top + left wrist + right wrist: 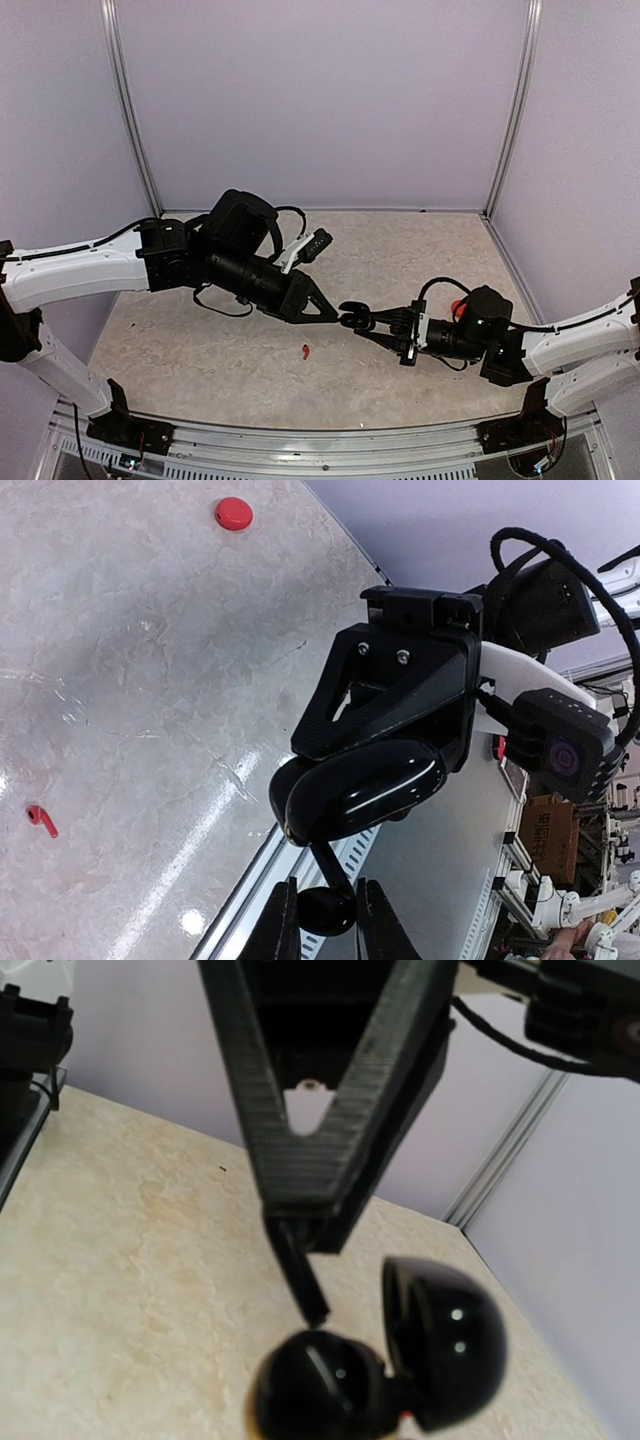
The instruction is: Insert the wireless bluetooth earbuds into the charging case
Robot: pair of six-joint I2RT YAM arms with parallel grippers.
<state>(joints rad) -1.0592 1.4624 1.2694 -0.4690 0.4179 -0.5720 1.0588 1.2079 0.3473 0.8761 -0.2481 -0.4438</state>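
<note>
My left gripper (326, 922) is shut on the bulb of a black earbud (327, 908), held above the table at mid-scene. The earbud's stem (305, 1285) points into the open black charging case (322, 1380), its tip at the case's base. The lid (445, 1355) stands hinged open toward the back. My right gripper (362, 322) is shut on that case (351, 319), and its fingers (395, 705) clamp the glossy shell (365, 785). The two grippers meet tip to tip, the left gripper (332, 313) coming from the left. A red earbud (305, 350) lies on the table below them.
The red earbud (40, 820) lies loose on the beige marbled tabletop (200, 350). A small red pebble-shaped case (233, 513) sits farther right, partly hidden behind my right arm (458, 307). Lilac walls enclose the table on three sides, and a metal rail (330, 435) runs along the near edge.
</note>
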